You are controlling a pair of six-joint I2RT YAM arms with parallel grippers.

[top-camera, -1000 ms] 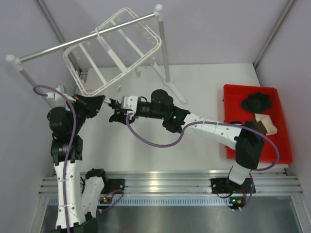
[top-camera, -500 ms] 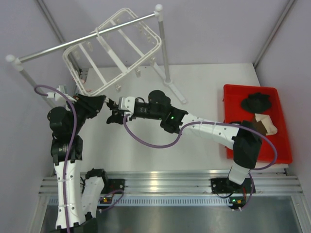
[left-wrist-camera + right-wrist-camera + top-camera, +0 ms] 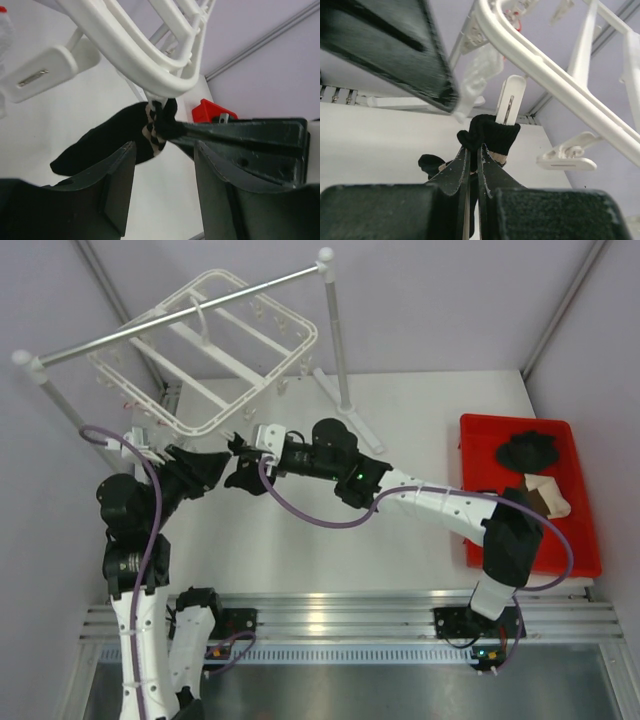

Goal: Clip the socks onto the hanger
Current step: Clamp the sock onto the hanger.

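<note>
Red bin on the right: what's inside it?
Crumpled black socks and a beige and brown item. The right arm covers the near left part of the red bin, so anything there is hidden.

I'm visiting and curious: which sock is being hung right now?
Find the white hanger. Under its near corner, the shut jaws of the right arm pinch a black sock at a clip. Other dark cloth lies in the red tray.

Free worktop (image 3: 420, 430) between pole (image 3: 338, 350) and tray (image 3: 475, 435). Tight under hanger (image 3: 131, 56) rim: left pincer (image 3: 224, 458) and right pincer (image 3: 474, 147) close together, sock (image 3: 490, 132) and clip (image 3: 510, 102) between, rail (image 3: 180, 315) overhead.
</note>
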